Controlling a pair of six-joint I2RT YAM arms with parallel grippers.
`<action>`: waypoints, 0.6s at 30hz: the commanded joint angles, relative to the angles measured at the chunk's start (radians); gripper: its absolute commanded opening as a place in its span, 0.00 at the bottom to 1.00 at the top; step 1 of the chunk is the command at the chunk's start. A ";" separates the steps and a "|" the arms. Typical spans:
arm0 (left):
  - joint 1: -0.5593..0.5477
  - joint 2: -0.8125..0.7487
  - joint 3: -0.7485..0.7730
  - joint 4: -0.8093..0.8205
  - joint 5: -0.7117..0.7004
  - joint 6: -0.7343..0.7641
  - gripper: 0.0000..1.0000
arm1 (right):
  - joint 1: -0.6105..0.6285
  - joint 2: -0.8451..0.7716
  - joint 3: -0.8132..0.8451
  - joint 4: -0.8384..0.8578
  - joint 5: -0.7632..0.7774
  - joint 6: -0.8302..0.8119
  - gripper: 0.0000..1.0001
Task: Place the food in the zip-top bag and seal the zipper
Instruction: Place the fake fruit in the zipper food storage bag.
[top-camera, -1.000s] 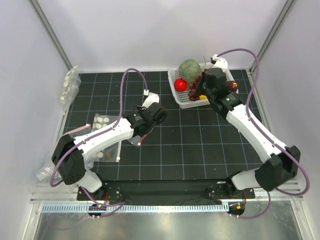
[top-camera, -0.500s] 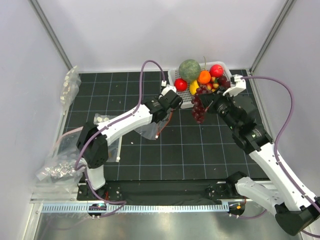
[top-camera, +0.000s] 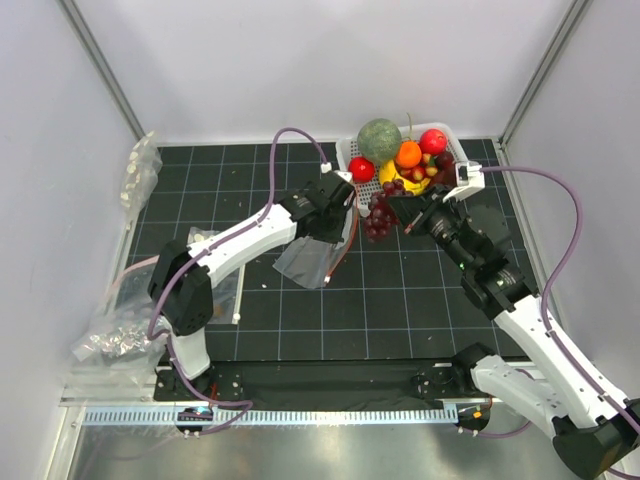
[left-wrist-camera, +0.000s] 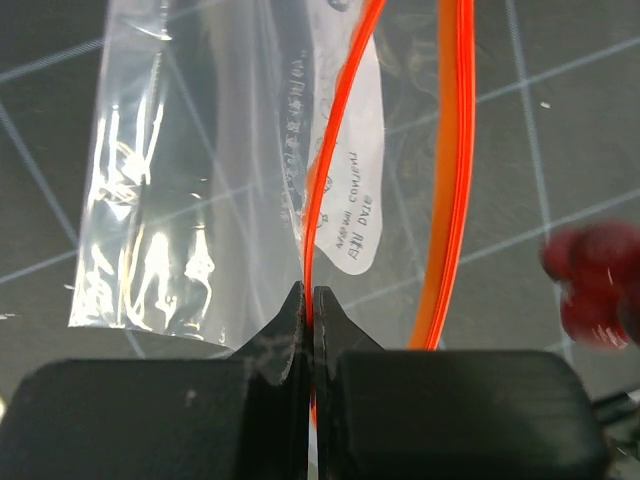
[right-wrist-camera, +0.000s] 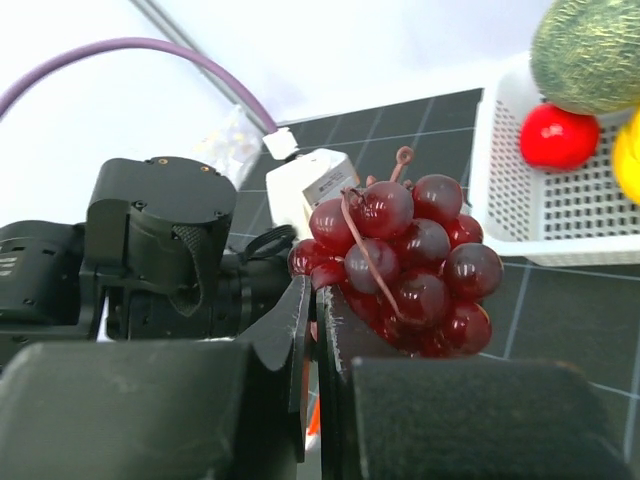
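Since half a second ago, the grapes (top-camera: 378, 220) have shifted toward 9 o'clock, away from the basket (top-camera: 349, 152) and closer to the left gripper (top-camera: 337, 222), and the bag (top-camera: 308, 262) now hangs wider below that gripper, toward 7 o'clock. The grapes are a glossy dark-red bunch with a thin curled stem. They are off the table, just at 3 o'clock of the bag's mouth. The right gripper (right-wrist-camera: 312, 295) has its fingers nearly closed, pinching the bunch at its right edge. The left gripper's fingers are pressed together on one lip of the zipper (left-wrist-camera: 335, 180); the other lip bows away toward 3 o'clock, so the mouth gapes. The bag is clear and creased, with a white label whose print is unreadable. In the left wrist view the grapes are only a red blur cut off at the 3 o'clock edge. In the top view the right fingertips are hard to make out against the bunch.
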 joint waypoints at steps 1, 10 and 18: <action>0.007 -0.068 -0.017 0.065 0.119 -0.032 0.00 | 0.008 -0.036 -0.010 0.196 -0.052 0.042 0.01; 0.030 -0.071 -0.060 0.115 0.243 -0.061 0.00 | 0.022 -0.051 -0.027 0.285 -0.079 0.071 0.01; 0.043 -0.085 -0.096 0.166 0.314 -0.089 0.00 | 0.039 -0.010 -0.035 0.345 -0.094 0.111 0.01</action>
